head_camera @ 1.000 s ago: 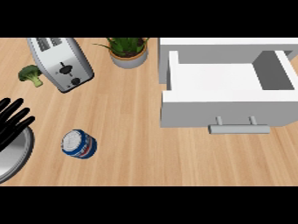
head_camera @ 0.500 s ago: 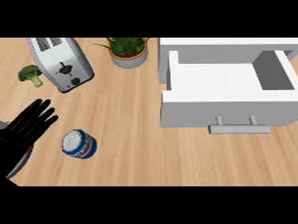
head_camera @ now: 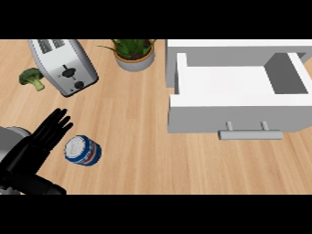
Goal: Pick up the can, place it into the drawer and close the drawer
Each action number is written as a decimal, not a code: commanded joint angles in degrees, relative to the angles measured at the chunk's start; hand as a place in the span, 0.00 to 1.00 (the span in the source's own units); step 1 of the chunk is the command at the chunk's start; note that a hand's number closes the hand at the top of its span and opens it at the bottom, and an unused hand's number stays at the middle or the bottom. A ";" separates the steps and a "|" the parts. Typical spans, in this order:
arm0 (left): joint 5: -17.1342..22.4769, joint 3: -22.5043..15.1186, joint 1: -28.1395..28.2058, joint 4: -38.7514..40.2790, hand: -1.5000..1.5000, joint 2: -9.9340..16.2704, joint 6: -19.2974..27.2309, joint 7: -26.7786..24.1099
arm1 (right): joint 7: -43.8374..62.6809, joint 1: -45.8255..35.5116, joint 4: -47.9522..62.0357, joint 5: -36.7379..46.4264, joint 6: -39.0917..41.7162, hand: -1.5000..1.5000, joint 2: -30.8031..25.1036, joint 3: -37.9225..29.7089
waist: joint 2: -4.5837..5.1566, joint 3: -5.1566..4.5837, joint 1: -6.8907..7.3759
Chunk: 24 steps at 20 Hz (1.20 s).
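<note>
A black left robot hand reaches in from the lower left, its fingers straight and slightly spread, holding nothing. Just beside its fingers to the right, a blue and white can sits on the wooden tabletop. Farther up are a piece of broccoli, a silver toaster and a potted plant. At right, well apart from the can, a white drawer stands open.
</note>
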 commanded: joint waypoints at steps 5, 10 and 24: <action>-8.36 2.43 -2.26 15.34 0.00 0.62 -1.18 -15.03 | 3.10 -1.26 -1.81 -1.03 0.49 0.00 0.14 -2.08 | 0.02 -0.01 0.08; -9.16 2.47 -4.87 19.26 0.00 1.24 0.23 -14.21 | -0.73 -1.44 1.70 2.07 4.51 0.00 1.91 -3.42 | -0.02 0.03 0.14; -16.07 3.67 -12.32 47.06 0.00 4.93 -3.01 -32.97 | 5.66 1.02 -4.58 -5.39 6.53 0.00 2.78 -8.27 | 0.05 -0.03 -0.29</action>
